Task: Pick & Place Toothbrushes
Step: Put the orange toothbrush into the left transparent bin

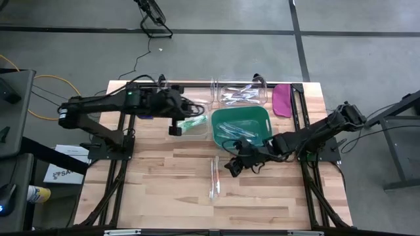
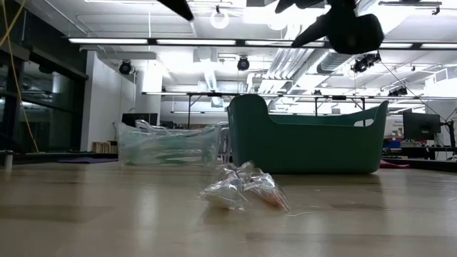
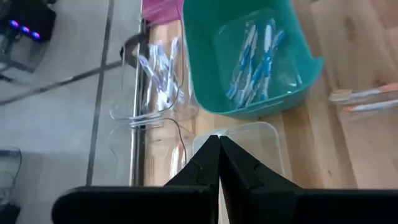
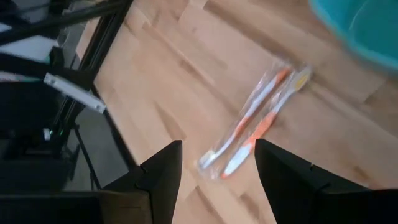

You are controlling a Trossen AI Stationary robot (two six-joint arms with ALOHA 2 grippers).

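Hovering with its fingers spread, the right gripper point(image 4: 217, 168) hangs above a clear-wrapped pair of orange toothbrushes point(image 4: 255, 121) lying on the bare wooden table point(image 1: 164, 190), just beside the teal plastic bin point(image 1: 240, 124) holding blue toothbrushes point(image 3: 255, 59). Over a clear plastic container point(image 1: 193, 123), the left gripper point(image 3: 219, 144) is clenched, empty.

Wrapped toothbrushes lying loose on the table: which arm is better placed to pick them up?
Right. Its gripper hovers beside the wrapped toothbrushes, fingers open, whereas the left gripper is shut, to the left of the green bin.
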